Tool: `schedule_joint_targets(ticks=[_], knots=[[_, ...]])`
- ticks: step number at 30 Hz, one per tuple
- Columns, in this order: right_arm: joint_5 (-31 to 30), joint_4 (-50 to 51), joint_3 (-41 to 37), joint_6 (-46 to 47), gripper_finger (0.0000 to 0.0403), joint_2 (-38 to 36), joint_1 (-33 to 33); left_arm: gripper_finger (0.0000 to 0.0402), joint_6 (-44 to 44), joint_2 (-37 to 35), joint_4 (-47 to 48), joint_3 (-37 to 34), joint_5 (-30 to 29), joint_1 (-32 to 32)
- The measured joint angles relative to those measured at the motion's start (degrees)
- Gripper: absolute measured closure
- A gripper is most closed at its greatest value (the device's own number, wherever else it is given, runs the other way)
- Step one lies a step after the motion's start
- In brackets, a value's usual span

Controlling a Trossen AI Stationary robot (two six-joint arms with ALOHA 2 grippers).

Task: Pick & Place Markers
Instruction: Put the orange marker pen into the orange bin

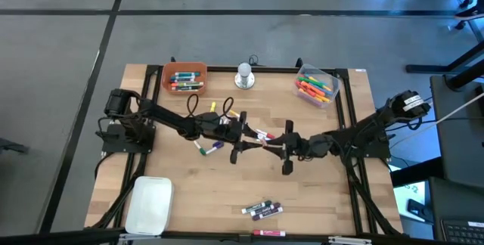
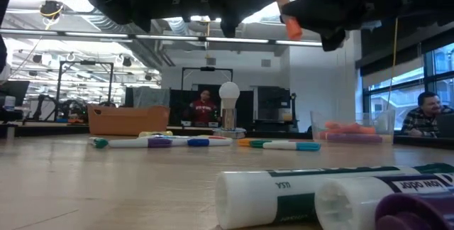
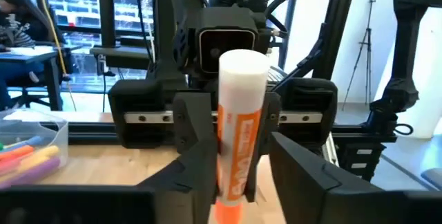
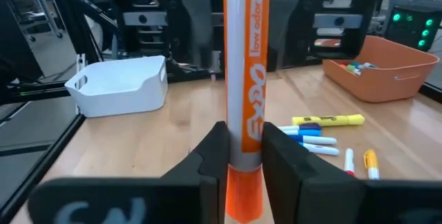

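An orange-capped white marker stands upright in mid-air over the middle of the table, cap down. My right gripper reaches in level from the right and is shut on it. My left gripper faces it from the left, open. Its two fingers stand close on either side of the marker's lower body, and a slim gap shows beside one finger. Loose markers lie flat on the wood under the arms, and others lie near the front edge. My right gripper pinches the marker's body just above the orange cap between its two fingers. The fingers come level from the table's right side and lie across the marker. It stands upright, cap below the fingers, clear of the table.
An orange bin at the far left and a clear bin at the far right hold markers. A silver knob-like object stands between them. A white tray sits at the near left. People sit in the room beyond.
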State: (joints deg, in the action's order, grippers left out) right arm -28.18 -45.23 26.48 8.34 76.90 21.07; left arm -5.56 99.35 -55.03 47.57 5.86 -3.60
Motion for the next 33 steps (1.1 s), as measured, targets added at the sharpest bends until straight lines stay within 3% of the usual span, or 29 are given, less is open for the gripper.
schedule_joint_targets(ticks=[10,17,20,25,29,31,33], knots=[[3.31,0.21,-0.02,-1.42,0.0338,0.00,-2.26,0.0357,1.81,0.00,0.07,-0.02,0.05,1.50],[5.89,2.19,0.02,0.91,0.0305,-0.02,-3.89,0.0363,1.86,0.00,1.25,-0.04,2.34,2.62],[5.89,2.71,0.02,1.52,0.0300,0.00,-4.20,0.0389,1.92,0.00,1.20,-0.02,2.22,2.64],[4.43,3.02,0.02,1.58,0.0327,0.00,-4.19,0.0401,1.90,0.00,1.27,-0.02,2.25,2.64],[-1.52,7.87,0.02,1.97,0.0391,-0.06,-4.18,0.0401,1.06,-0.04,4.46,-0.02,1.63,2.62],[-4.46,14.21,0.02,4.25,0.0392,-1.23,-4.20,0.0401,0.15,-0.04,8.43,-0.02,1.66,2.63],[-3.56,21.98,0.28,9.26,0.0377,-3.88,-4.20,0.0400,-1.10,-0.04,13.40,-0.02,1.62,2.33]])
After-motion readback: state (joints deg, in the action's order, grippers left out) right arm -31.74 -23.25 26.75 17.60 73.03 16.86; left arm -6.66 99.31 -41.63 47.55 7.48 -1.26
